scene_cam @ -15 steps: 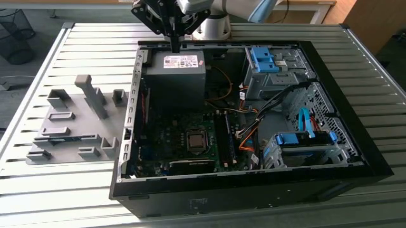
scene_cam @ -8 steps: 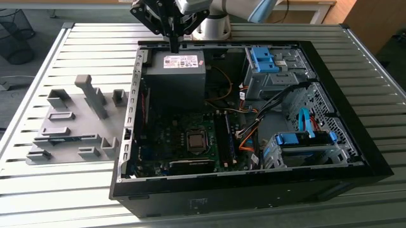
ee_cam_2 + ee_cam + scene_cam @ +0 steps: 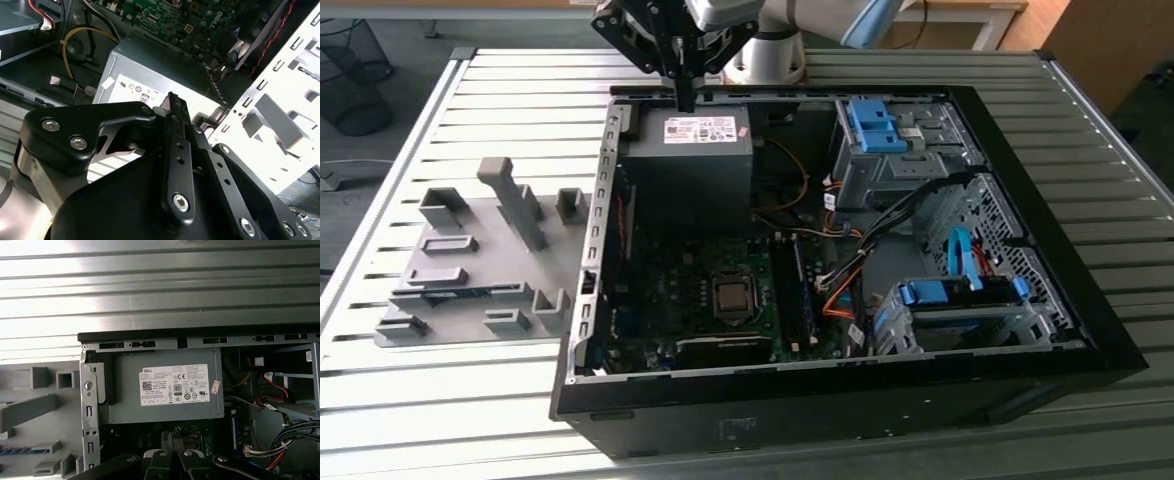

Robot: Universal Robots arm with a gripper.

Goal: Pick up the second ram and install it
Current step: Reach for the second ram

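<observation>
Gripper hangs over the back edge of the computer case, above the power supply. Jaws look closed, nothing held. Second ram lies in the grey holder on the worktop, well apart from the gripper.

Judgement: a clean pick wants jaws centred along the stick, square across its thin faces.

Power supply label: white, small print and marks.

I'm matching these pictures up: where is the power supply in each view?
Exterior view: power supply in the case's far corner, toward the exterior view's left, by the gripper.
Second wrist view: just past the gripper.
First wrist view: just inside the case rim.
Shared landmark: its white label.
</observation>
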